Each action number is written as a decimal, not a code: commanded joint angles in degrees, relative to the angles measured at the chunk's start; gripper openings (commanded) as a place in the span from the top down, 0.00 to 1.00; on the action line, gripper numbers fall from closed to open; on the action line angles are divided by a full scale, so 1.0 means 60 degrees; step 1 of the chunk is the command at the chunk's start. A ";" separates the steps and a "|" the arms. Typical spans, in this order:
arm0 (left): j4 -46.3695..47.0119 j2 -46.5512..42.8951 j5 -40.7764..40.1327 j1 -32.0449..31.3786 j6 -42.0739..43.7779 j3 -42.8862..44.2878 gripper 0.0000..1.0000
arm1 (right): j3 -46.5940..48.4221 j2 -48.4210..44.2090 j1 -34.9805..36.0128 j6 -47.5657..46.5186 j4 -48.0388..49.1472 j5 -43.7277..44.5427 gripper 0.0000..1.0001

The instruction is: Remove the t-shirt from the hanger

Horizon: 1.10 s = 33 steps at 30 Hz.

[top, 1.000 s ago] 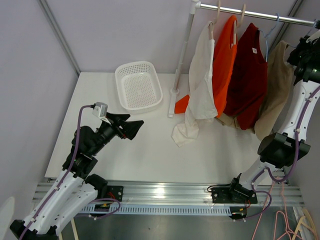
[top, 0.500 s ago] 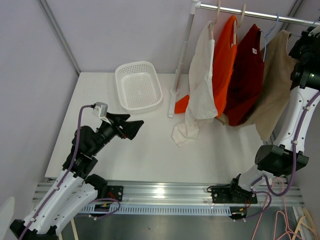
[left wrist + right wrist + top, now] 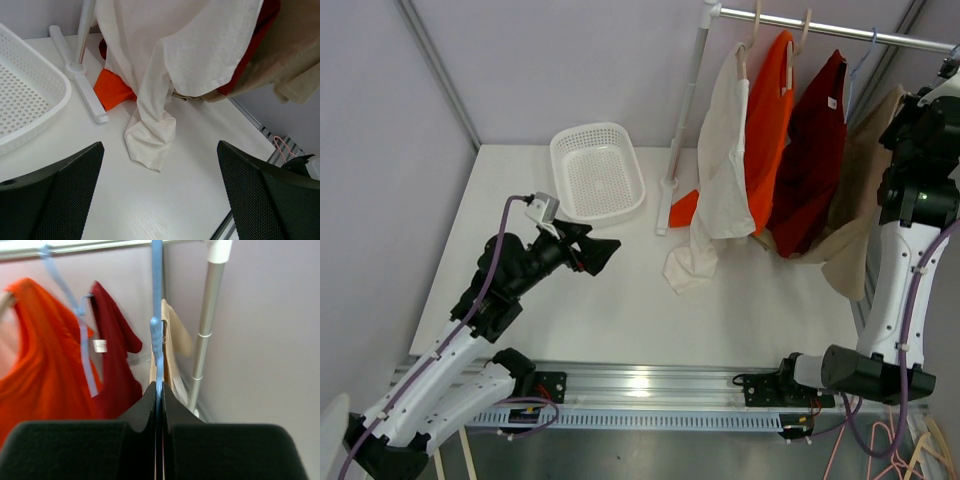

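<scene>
Between the fingers of the right gripper (image 3: 158, 390), which are pressed together, sits the thin edge of a blue hanger (image 3: 157, 335). The hanger rises straight up from the fingertips to the rail (image 3: 100, 246) above. The beige t-shirt (image 3: 172, 340) is on this hanger, just beyond the fingertips. In the top view its body drapes down and to the left below the gripper. To the right of the gripper stands the rack post (image 3: 207, 325). To its left hang a dark red shirt (image 3: 112, 355) and, further left, an orange shirt (image 3: 45, 355).

The left gripper (image 3: 592, 250) hovers above the table (image 3: 150, 210) with its fingers spread wide, holding nothing. Ahead of it, a white shirt (image 3: 150, 100) hangs with its lower end resting on the table. A white basket (image 3: 30, 100) lies to the gripper's left.
</scene>
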 commanded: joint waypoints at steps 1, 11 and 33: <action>-0.0335 0.0121 -0.0115 -0.0526 0.0790 0.0880 0.00 | 0.0089 -0.0893 0.0670 0.0331 0.0264 0.1707 1.00; 0.0073 0.0778 -0.1783 -0.4488 0.3597 0.1964 0.01 | 0.0147 -0.1450 0.1726 0.2322 -0.2123 0.2779 1.00; 0.5143 0.7634 -0.5184 -0.8613 0.7632 0.5052 0.01 | 0.1246 -0.1714 0.2474 0.3730 -0.3093 0.1972 1.00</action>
